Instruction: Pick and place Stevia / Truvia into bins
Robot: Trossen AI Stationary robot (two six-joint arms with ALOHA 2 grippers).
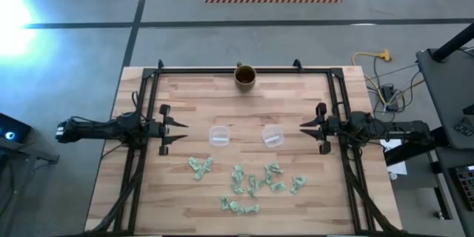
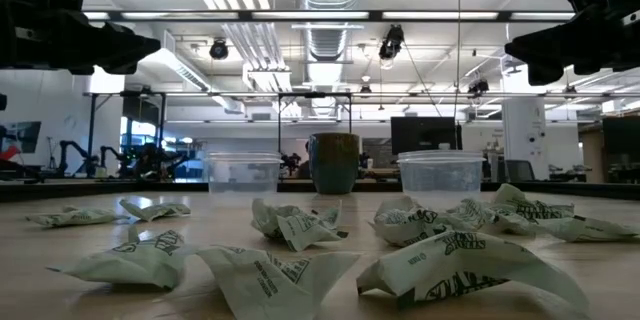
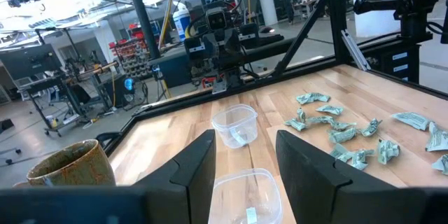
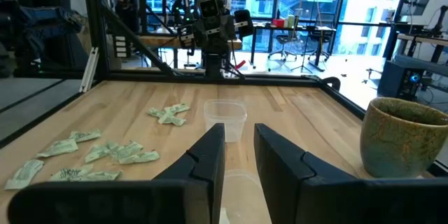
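Observation:
Several crumpled green-and-white Stevia packets (image 1: 248, 184) lie scattered on the near half of the wooden table, also seen up close in the low view (image 2: 290, 225). Two clear plastic cups stand upright mid-table, the left one (image 1: 219, 135) and the right one (image 1: 272, 135); neither holds a packet. My left gripper (image 1: 181, 132) hovers open at the table's left side, above the surface and left of the left cup (image 3: 243, 194). My right gripper (image 1: 304, 130) hovers open at the right side, facing the right cup (image 4: 238, 185).
A brown-gold mug (image 1: 245, 77) stands at the middle of the far edge. A black metal frame (image 1: 244, 69) runs along the far, left and right sides of the table. Bare wood lies between the cups and the mug.

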